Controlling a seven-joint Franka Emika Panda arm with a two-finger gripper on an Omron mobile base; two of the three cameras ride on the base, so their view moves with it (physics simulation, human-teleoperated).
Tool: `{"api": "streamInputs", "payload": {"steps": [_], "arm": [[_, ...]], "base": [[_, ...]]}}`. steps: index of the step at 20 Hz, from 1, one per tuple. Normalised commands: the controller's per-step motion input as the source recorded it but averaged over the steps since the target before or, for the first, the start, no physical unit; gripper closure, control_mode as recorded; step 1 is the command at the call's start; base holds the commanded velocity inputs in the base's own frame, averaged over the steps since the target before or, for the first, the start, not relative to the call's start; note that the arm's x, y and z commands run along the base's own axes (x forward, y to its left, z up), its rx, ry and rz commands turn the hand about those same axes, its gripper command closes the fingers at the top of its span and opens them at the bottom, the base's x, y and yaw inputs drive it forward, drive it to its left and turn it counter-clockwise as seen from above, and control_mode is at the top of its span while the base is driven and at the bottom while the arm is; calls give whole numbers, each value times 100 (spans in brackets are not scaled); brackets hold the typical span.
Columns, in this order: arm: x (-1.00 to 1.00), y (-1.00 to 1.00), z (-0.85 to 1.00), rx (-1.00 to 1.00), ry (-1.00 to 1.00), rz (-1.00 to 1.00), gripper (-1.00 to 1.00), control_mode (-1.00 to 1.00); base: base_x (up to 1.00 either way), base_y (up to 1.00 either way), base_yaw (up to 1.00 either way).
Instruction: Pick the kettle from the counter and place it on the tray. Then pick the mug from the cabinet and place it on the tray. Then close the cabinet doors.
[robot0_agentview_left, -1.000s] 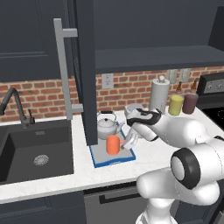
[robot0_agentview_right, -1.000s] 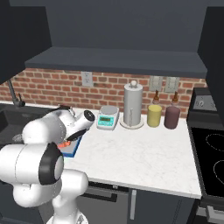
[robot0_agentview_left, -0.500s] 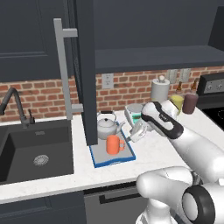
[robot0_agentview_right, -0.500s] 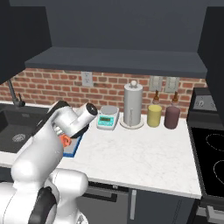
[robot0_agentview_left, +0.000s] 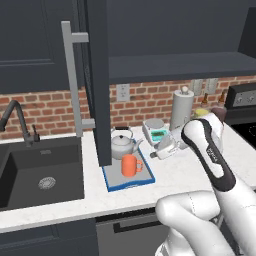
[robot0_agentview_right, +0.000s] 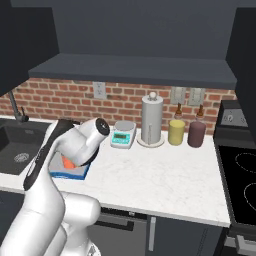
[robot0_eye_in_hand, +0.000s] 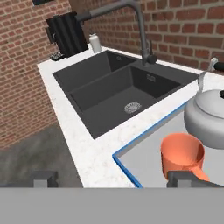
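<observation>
Far left, the sink (robot0_agentview_left: 42, 172) sits dark in the tabletop (robot0_agentview_left: 170, 180), and the open cabinet door (robot0_agentview_left: 97, 80) hangs right over the tray (robot0_agentview_left: 146, 178). On that tray the kettle (robot0_agentview_left: 121, 144) and the mug (robot0_agentview_left: 131, 165) stand side by side, mug nearer me. My fingers (robot0_agentview_left: 156, 154) have let the mug go and drawn back to its right, spread wide and empty. So both placements look done; only the doors remain. To my right stand a scale (robot0_agentview_left: 155, 131) and paper-towel roll (robot0_agentview_left: 182, 110). That door's handle (robot0_agentview_left: 74, 85) is next.
</observation>
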Motion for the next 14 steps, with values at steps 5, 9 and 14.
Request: {"api": "streamInputs", "payload": {"steps": [5,9,14], "arm": [[-51,0,61,3,-16,0,-100,-100],[-50,0,66,0,-17,0,-100,-100],[-41,0,54,0,-8,0,-100,-100]], "base": [[0,0,0],[0,0,0],[0,0,0]]}}
